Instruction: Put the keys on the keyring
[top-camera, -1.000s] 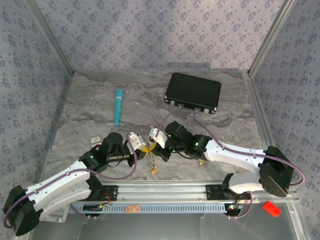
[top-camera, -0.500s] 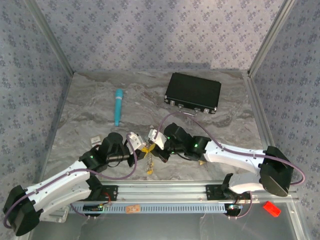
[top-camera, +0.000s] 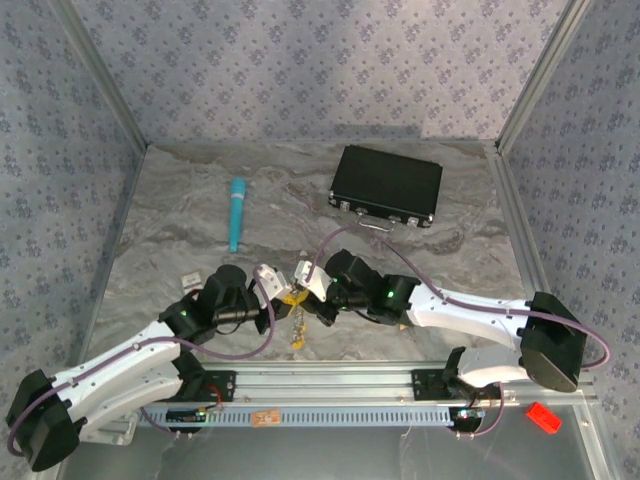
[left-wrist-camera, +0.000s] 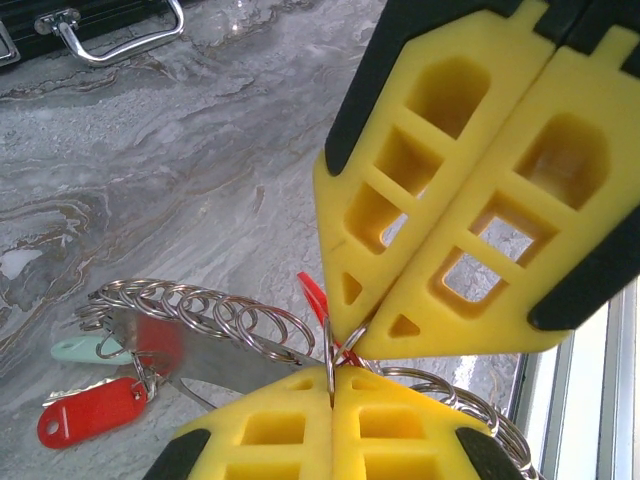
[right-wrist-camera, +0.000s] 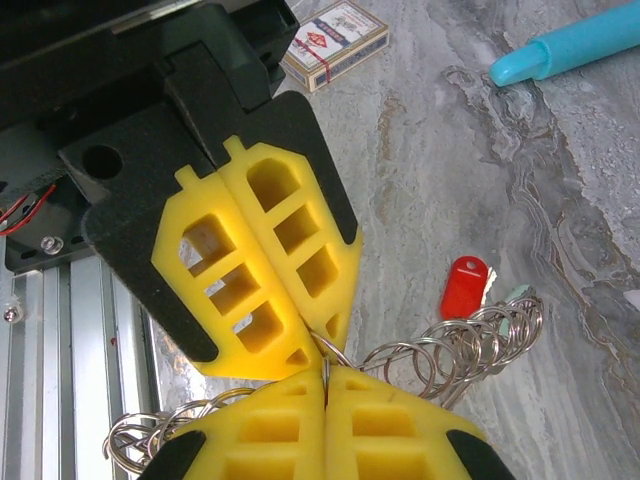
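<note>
Keys (left-wrist-camera: 88, 412), red- and pale-tagged, seemingly hang on keyring (left-wrist-camera: 215, 315); left gripper (left-wrist-camera: 332, 375) and right gripper (right-wrist-camera: 325, 378) clamp its wire, threading probably unfinished.

You had a black case (top-camera: 386, 186) toward the surface's (top-camera: 450, 260) far right corner, a teal tube (top-camera: 237, 213) far left, and a small card box (right-wrist-camera: 335, 42) near the left edge.

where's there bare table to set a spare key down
Bare marble: between the teal tube and the black case, and between the case and the right arm. Crowded centre front, where the left gripper and right gripper pinch the keyring.
</note>
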